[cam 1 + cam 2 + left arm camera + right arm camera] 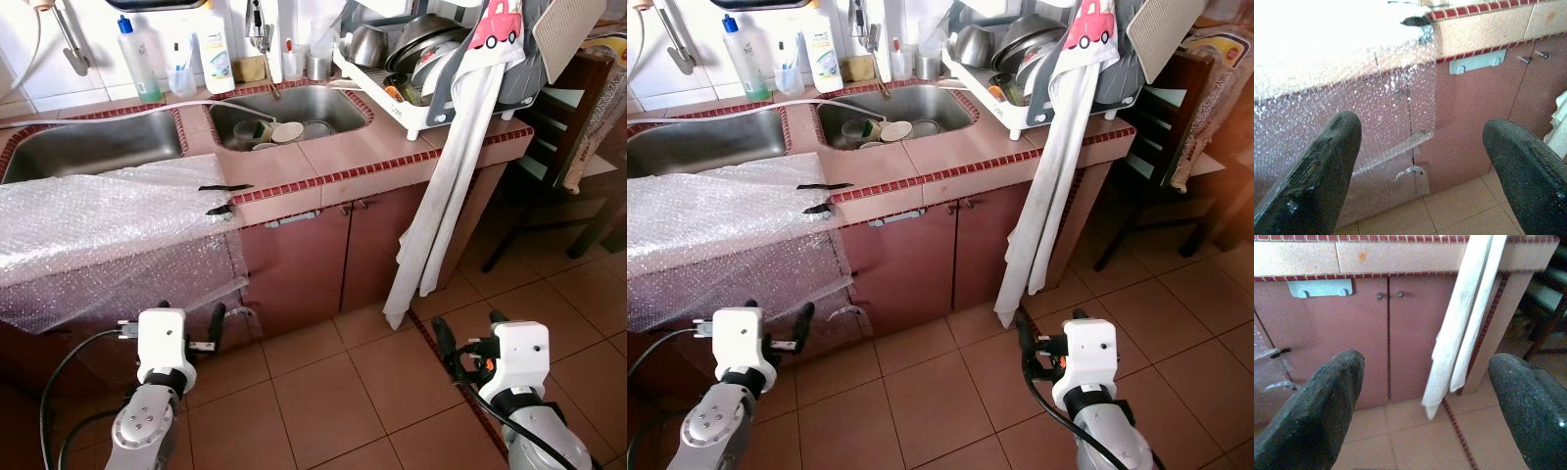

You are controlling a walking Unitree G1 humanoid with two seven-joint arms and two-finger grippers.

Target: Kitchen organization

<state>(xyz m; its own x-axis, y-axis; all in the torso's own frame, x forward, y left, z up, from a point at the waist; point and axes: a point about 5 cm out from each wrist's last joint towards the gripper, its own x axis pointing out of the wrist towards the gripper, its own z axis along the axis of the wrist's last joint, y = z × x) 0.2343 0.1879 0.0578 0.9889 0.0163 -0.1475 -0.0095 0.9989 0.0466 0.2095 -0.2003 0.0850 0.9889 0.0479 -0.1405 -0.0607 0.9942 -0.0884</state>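
We hold our left claw [188, 328] and right claw [468, 338] spread and empty before the cabinet doors [338, 257], well below the worktop [362, 152], where the loose bubble wrap [98, 230] could snag a rising finger.

You will find no lettering here that can actually be read. The white plastic bottle with a green and blue label [214, 49], standing on the tiled ledge behind the steel sink basin [294, 113], carries print, but it is too small and blurred for you to make out a single word. The clear plastic bottle of green liquid with a blue cap beside it has a pale label that is equally unreadable. The white hanging cloth [495, 24] by the dish rack shows a red car picture and no words you can read.
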